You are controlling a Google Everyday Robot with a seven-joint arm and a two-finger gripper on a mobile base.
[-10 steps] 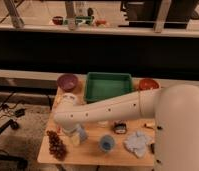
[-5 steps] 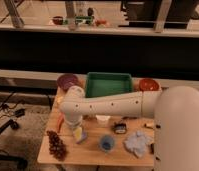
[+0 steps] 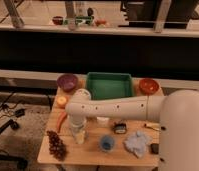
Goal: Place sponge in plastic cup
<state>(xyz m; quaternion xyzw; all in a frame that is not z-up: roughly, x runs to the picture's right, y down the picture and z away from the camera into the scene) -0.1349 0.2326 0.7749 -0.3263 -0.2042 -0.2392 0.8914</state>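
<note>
Sponge first: I can't pick the sponge out anywhere on the table (image 3: 93, 154), and the spot right under the claw is hidden from me.

By count I see one plastic cup (image 3: 107, 143), blue, sitting near the front edge. One pale-blue rag (image 3: 138, 141) lies near it on the right. There are two bowls, a purple bowl (image 3: 67, 81) back left and an orange bowl (image 3: 148, 86) back right, with one green tray (image 3: 109, 85) between them. One bunch of grapes (image 3: 56, 144) sits at the front-left corner, and one white cup (image 3: 103, 120) peeks out below the arm (image 3: 118, 107).

The arm runs level from the right across the middle of the table, then turns down at the wrist on the left side. The gripper (image 3: 79, 136) points at the tabletop between the grapes and the plastic cup, jaws spread wide, with nothing I can see held.

Bare wood separates the gripper from the plastic cup. The grapes crowd the left edge.
</note>
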